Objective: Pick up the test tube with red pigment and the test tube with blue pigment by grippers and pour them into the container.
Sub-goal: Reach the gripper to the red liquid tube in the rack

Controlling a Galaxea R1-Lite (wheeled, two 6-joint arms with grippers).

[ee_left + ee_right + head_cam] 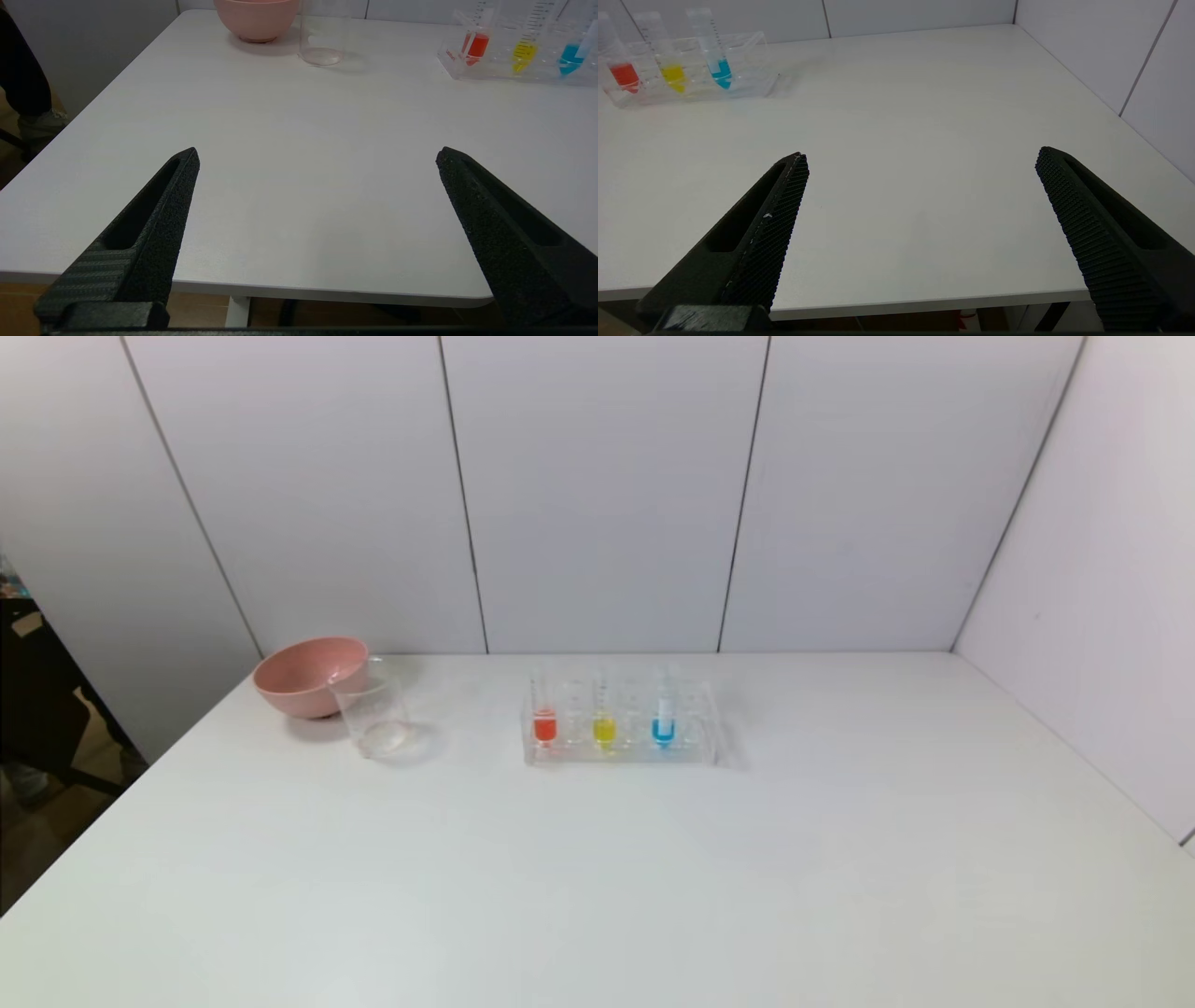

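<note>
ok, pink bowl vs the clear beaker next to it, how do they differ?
The opaque pink round bowl is wider and squatter; the clear colourless straight-sided beaker is narrower and taller. The bowl's sides curve down to a small base, while the beaker's sides run straight. The bowl sits farther back on the white table, with the beaker in front, overlapping its edge in the head view. Both stand upright.
</note>
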